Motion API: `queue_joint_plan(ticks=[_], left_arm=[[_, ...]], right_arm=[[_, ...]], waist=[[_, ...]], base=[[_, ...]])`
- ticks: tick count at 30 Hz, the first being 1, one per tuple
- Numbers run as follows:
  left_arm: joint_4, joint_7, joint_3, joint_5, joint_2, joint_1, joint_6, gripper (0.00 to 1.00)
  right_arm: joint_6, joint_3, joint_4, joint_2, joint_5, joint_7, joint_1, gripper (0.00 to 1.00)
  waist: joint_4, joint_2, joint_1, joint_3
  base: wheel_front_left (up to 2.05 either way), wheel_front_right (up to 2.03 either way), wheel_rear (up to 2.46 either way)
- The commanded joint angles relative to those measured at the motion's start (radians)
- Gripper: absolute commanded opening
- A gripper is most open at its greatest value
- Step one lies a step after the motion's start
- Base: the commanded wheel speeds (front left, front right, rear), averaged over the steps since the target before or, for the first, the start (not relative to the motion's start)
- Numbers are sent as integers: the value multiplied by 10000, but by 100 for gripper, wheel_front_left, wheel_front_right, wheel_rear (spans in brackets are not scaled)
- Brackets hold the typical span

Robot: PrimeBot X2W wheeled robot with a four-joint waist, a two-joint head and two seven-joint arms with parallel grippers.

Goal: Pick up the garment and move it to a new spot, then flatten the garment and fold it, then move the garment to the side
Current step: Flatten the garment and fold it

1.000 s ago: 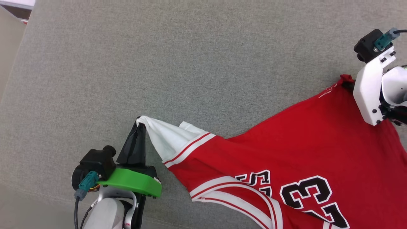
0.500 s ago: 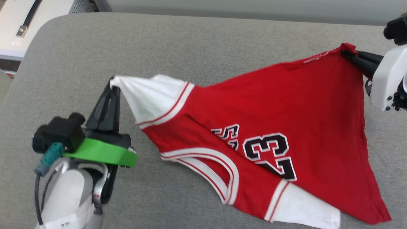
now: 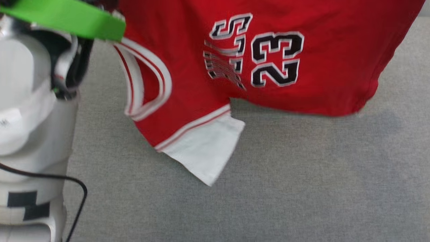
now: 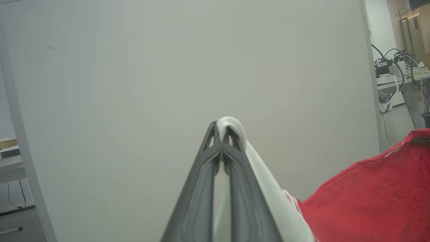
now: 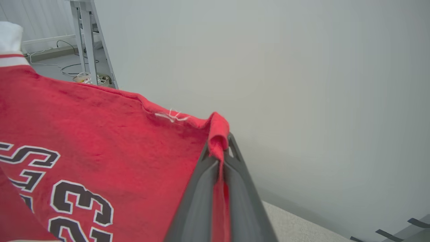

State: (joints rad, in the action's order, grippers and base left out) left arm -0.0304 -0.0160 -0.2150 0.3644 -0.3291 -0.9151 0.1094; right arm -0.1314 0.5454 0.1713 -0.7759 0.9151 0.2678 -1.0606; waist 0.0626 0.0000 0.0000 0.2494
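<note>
Over the left part of the grey worktop (image 3: pixel 302 174) stands the pale left forearm (image 3: pixel 30 111) with its green bracket (image 3: pixel 67 16). The left tool (image 4: pixel 221 129) is clamped tight on a white sleeve tip of the garment (image 3: pixel 322 67), raised above the worktop. The garment hangs spread over the worktop, its black 23 (image 3: pixel 275 58) toward the head camera and 1 white sleeve (image 3: pixel 205 151) dangling lowest; whether that sleeve touches the worktop is unclear. The right tool (image 5: pixel 220 144) pinches a red hem corner, held up off the worktop.
</note>
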Motion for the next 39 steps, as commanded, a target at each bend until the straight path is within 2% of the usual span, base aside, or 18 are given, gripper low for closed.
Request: queue_joint_plan(ticks=[1,5,12,18,22,26,32,39], left_arm=[[244,101,-107,124,-57,-794,71,0],[1165,307,-495,-3,-138,-3181,152,0],[3068,21,-973,-175,-180,-6828,199,0],[4652,-494,-1200,-312,-351,-8915,208,0],[5475,-824,-1343,-281,-447,-9668,210,0],[6059,-1208,-1598,-61,-497,-9707,211,0],[6389,-1876,-2093,339,-783,-8683,211,0],[5356,-2269,-2429,429,-1508,-5708,97,0]], right_arm=[[7,-173,41,120,-224,42,-467,0],[7,-729,413,380,-763,145,-1853,0],[7,-873,1547,882,-1754,22,-4749,0],[7,-552,2968,1416,-2356,-679,-6898,0],[7,-161,3784,1701,-2369,-1099,-7744,0],[7,396,4275,1830,-2097,-1441,-7976,0],[7,1454,4501,1703,-1434,-1966,-7071,0],[7,2909,3521,1173,-413,-2430,-4921,0]], waist=[[-130,0,0,817],[-201,0,0,1783],[-278,0,0,3241],[-284,0,0,3878],[-263,0,0,4114],[-217,0,0,4261],[-260,0,0,4045],[-304,0,0,3251]], base=[[0,0,0],[0,0,0],[0,0,0],[0,0,0],[0,0,0],[0,0,0],[0,0,0],[0,0,0]])
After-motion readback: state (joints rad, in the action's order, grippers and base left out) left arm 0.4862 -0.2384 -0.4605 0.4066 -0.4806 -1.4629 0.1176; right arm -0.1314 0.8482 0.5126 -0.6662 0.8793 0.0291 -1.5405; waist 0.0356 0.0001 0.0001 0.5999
